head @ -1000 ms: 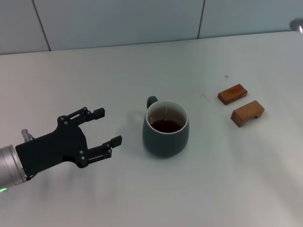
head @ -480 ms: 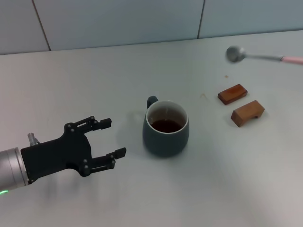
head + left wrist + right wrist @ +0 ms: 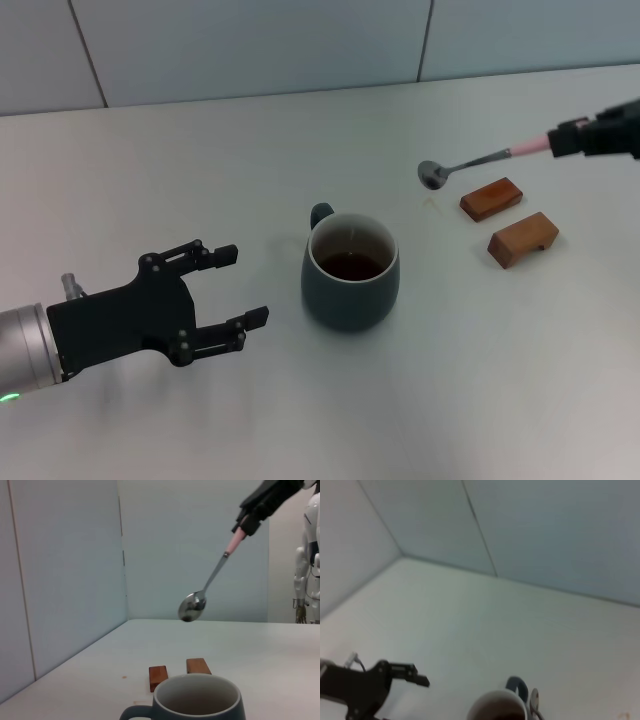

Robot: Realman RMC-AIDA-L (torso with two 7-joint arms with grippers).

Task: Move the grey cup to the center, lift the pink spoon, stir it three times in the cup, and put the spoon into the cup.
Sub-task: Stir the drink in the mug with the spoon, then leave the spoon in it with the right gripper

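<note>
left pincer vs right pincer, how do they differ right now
The left pincer is open and empty, low beside the dark grey ceramic mug on its left. The right pincer is shut on the pink-handled metal spoon, held in the air right of the mug with its bowl tilted down, above the two brown wooden blocks. Both are black, and neither touches the mug.

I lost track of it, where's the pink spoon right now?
In the head view the pink spoon hangs in the air, held by the right gripper, right of the grey cup, above the wooden blocks.
</note>
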